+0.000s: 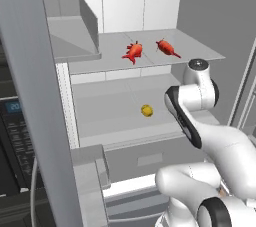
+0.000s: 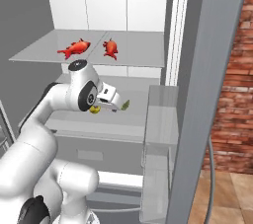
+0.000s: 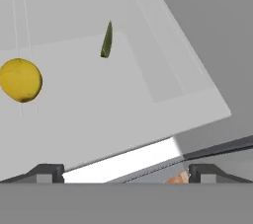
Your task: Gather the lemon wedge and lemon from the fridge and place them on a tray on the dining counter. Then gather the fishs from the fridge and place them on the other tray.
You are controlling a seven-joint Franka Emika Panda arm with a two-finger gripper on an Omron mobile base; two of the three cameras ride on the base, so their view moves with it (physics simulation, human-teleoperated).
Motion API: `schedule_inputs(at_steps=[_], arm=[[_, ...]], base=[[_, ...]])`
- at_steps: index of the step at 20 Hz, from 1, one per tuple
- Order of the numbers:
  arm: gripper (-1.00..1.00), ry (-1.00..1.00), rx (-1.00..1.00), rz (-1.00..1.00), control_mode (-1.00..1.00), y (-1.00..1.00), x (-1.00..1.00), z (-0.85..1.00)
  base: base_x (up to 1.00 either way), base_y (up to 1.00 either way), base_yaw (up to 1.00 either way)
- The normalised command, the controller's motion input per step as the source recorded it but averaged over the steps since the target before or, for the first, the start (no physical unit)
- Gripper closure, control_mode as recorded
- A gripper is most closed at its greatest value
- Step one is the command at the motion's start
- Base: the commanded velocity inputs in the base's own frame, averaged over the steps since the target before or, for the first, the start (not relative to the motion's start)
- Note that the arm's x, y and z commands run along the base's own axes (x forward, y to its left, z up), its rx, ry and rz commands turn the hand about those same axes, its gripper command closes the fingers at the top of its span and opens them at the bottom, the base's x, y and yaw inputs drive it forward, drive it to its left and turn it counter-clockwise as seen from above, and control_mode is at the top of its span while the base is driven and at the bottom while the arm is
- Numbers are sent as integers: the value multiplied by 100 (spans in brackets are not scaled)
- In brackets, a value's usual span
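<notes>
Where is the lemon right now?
The lemon sits on the fridge's lower shelf, below the two fish, near a small green wedge.

The arm [image 1: 220, 141] is built of glossy white, rounded segments with smooth, swollen shells. Dark, near-black bands mark the joints, one running as a long curved seam along the forearm link. The topmost joint ends in a round grey cap [image 1: 198, 64] with a dark ring around it. A pale grey disc with a black rim closes the side of the elbow joint [image 2: 88, 95]. The hand [image 2: 109, 98] is a white block with a grey underside. Two small dark finger tips [image 3: 47, 171] are squared and flat-topped.
</notes>
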Motion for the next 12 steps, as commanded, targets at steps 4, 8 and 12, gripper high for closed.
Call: schedule_inputs(at_steps=[4,8,12], arm=[[-100,0,0,0,-100,-2,30,-16],[-100,0,0,0,-100,-3,27,-18],[-100,0,0,0,-100,-1,26,-15]], base=[[0,0,0],[0,0,0],[0,0,0]])
